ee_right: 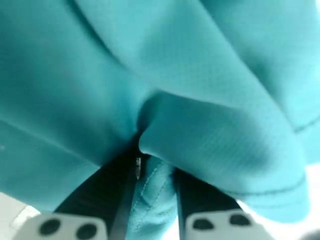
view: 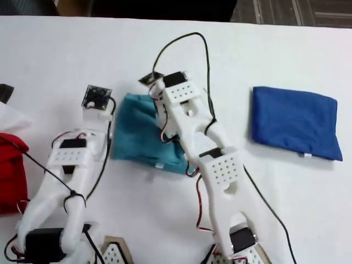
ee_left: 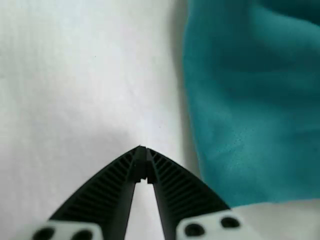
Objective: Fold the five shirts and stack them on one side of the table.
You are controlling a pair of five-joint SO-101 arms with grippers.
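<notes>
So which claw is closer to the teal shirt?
Right. The right claw is clamped on a fold of the teal shirt; the left claw sits shut over bare table just beside the shirt's edge.

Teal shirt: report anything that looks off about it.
The teal shirt lies rumpled and askew, not flat like the folded blue shirt. A fold of it is pinched in the right gripper. The left gripper is shut on nothing, beside the shirt's edge.
</notes>
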